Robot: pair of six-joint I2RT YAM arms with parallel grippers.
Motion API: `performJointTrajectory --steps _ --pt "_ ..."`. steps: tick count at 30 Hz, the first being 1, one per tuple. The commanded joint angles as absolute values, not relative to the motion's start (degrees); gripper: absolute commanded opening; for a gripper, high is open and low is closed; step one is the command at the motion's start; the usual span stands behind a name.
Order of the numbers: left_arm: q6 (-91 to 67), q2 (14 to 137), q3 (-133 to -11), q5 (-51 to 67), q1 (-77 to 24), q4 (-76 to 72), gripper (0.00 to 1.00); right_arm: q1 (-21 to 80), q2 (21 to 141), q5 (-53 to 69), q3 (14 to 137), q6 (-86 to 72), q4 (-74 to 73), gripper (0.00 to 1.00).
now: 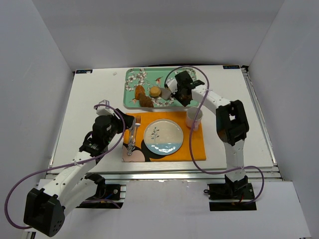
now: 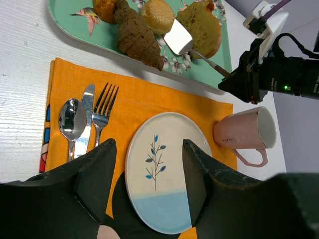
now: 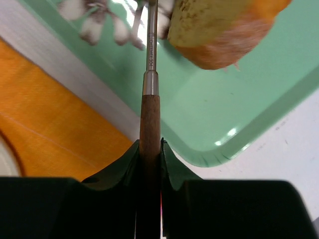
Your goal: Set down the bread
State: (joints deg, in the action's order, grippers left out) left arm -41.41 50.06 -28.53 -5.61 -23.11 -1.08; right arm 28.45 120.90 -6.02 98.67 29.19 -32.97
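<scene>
The task was judged to be at an early stage. The bread [image 2: 157,15] had not yet been lifted: it was seen lying on the green tray [image 1: 132,77] at the far side of the table, between the dark brown chunks [image 2: 137,35] and the wedge-shaped slice [image 2: 202,25]. The plate [image 1: 172,130] on the orange placemat [image 1: 195,144] was seen bare and was taken as the likely place for the bread, though the task sentence names no destination. The scooping, the carrying across and the setting down were all judged to be left.

The right tool [image 3: 149,154] was seen clamped on the wooden handle of a spatula [image 2: 178,38], its fingers pressed together against the handle from both sides. The spatula's blade was held over the tray, just beside the bread on the side of the wedge-shaped slice. Whether its edge touched the bread or had been slid beneath it could not be told.

The left tool [image 2: 147,149] was seen with its fingers partly apart, held above the cutlery beside the plate, with nothing between them and nothing touched. A pink mug [image 2: 244,132] was seen beside the plate.
</scene>
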Motion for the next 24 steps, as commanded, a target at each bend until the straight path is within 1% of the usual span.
performJointTrajectory --steps 1,11,12,24 --pt "-41.0 49.2 -29.5 -6.5 -23.4 -0.5 0.65 30.2 120.4 -4.0 97.6 30.6 -33.3 0.0" --pt "-41.0 49.5 -29.7 -6.6 -23.4 -0.4 0.65 31.3 121.5 -0.4 99.0 27.4 -35.0 0.0" --pt "-41.0 49.4 -29.7 -6.6 -23.4 -0.4 0.65 31.3 121.6 1.6 99.1 27.2 -34.8 0.0" --pt "-41.2 49.1 -29.8 -6.7 -23.4 -0.4 0.65 31.0 123.8 8.3 101.8 22.7 -34.5 0.0"
